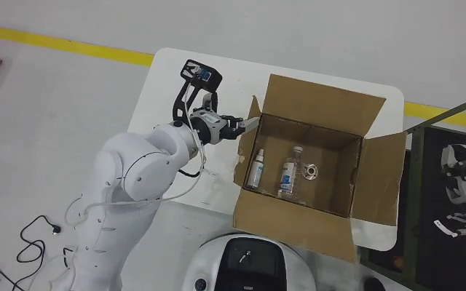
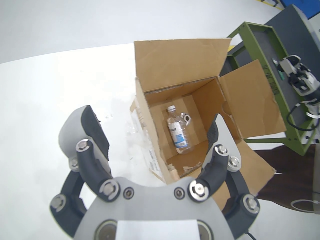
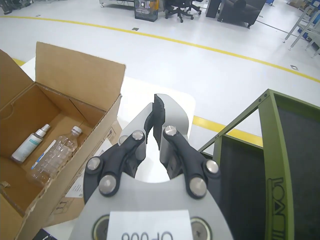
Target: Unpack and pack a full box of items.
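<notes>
Left gripper (image 2: 151, 121) spread wide, empty, at box (image 1: 320, 98) left wall; spray bottle (image 1: 255, 169) just inside, below, long axis toward robot. Right gripper (image 3: 157, 103) closed, farther: use your left.

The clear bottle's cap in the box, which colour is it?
The cap is white; the left wrist view shows it best.

The left arm (image 1: 145, 171) is bent at the elbow and stretched out forward. The left gripper (image 2: 152, 116) is nearly level and held wide open, with its two fingers (image 2: 93, 126) set far apart. The right gripper (image 3: 157, 103) is squeezed shut, and its dark pads (image 3: 160, 116) are pressed together.
</notes>
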